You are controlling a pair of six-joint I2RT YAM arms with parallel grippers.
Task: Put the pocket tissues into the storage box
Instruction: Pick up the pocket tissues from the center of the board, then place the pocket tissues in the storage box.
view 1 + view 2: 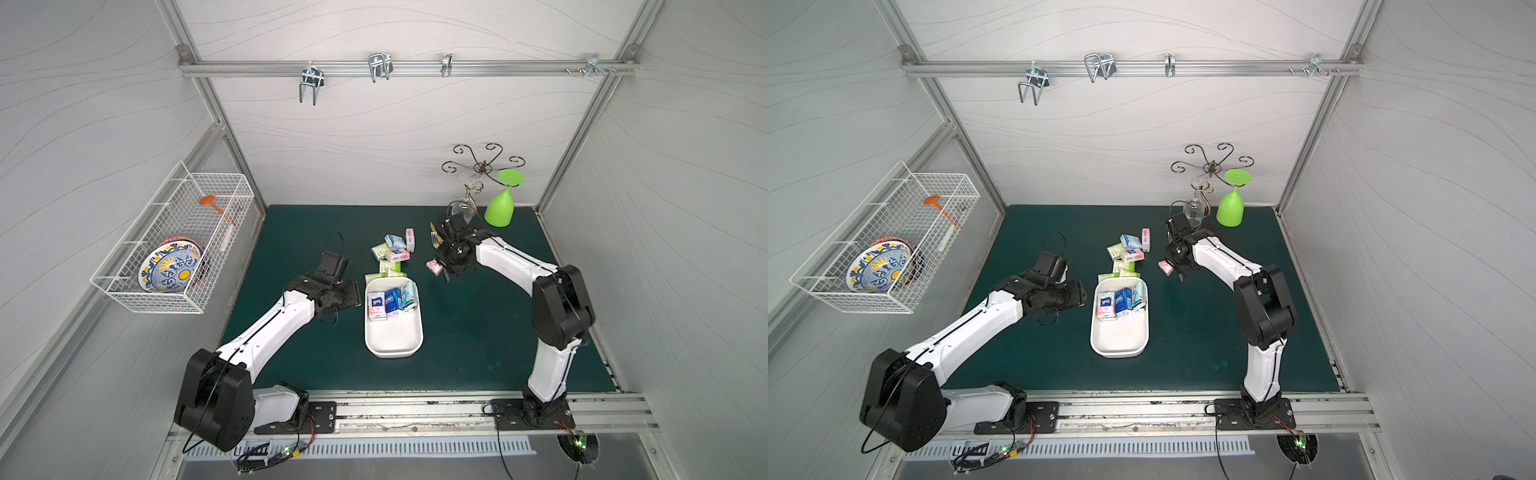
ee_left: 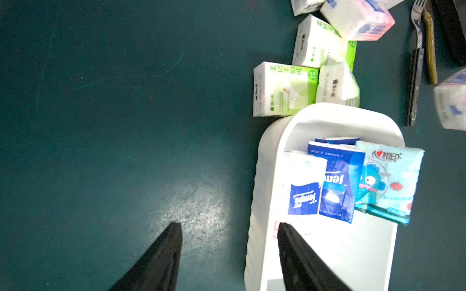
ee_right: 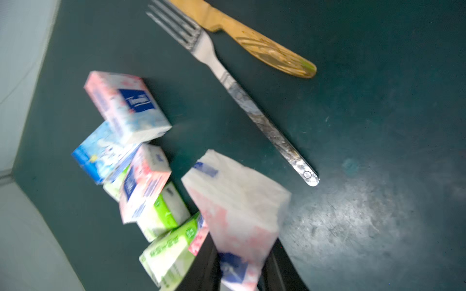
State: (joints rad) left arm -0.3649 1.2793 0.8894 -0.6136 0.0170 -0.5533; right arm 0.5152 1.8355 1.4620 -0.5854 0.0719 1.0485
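pink pack (image 3: 237, 209) pinched in right gripper (image 3: 240, 254), jaws clamped on it, looks lifted, near storage box (image 1: 395, 353) far end. step: carry. next: swing over box's bare near half, release. left gripper (image 2: 229, 226) half open, empty, beside box.

In the left wrist view you can read "Tempo" in white letters on the blue label of the white and blue pack (image 2: 303, 199) inside the storage box (image 2: 262, 176). The dark blue pack (image 2: 338, 184) beside it shows the same word, partly hidden. The light blue cartoon pack (image 2: 389, 176) carries "心相印" with a red heart. Outside the box, the light green pack (image 2: 285, 90) shows "柔韧手帕纸", and the neighbouring green pack (image 2: 336, 85) has a stamped code containing "2024". In the right wrist view, the blue logo on the pink and white pack (image 3: 237, 209) is too blurred to read.
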